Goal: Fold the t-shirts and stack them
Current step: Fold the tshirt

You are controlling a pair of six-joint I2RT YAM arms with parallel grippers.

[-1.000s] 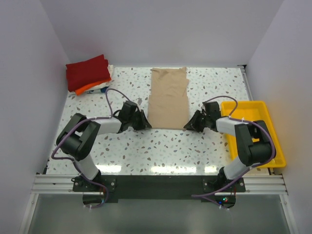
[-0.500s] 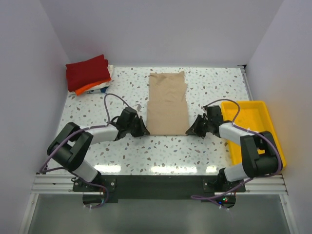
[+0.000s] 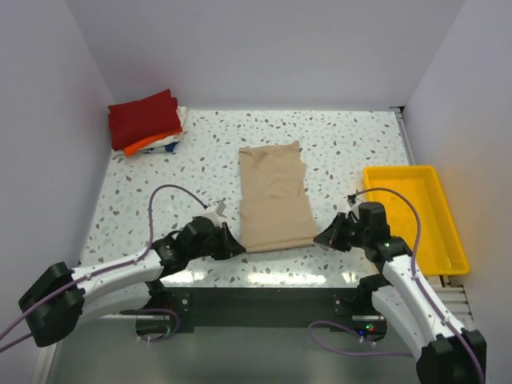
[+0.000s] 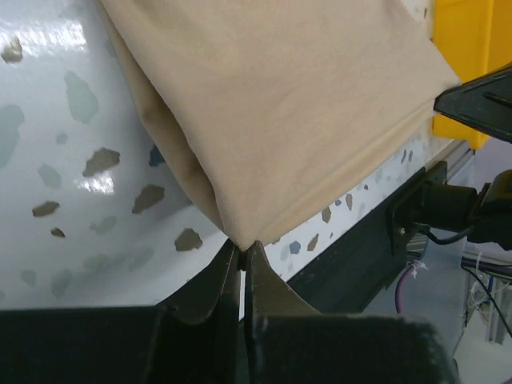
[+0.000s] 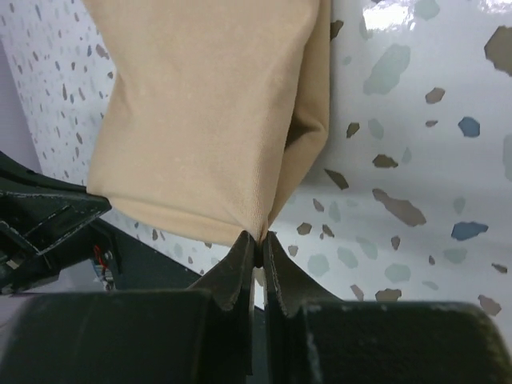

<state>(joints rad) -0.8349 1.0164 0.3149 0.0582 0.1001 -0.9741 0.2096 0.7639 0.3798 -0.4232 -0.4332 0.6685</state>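
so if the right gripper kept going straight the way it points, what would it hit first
The tan t-shirt. The right gripper is shut on its near corner, and the cloth fills the way ahead as far as the right wrist view shows.

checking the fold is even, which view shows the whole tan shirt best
The top external view: the tan shirt lies there whole, a long folded strip with both near corners pinched by the left gripper and right gripper. Each wrist view shows only its own pinched corner and nearby cloth.

Top cam high at near side, looks down on whole table (image 3: 352, 152); wrist cams v. close, all share tan t-shirt (image 3: 274, 200).
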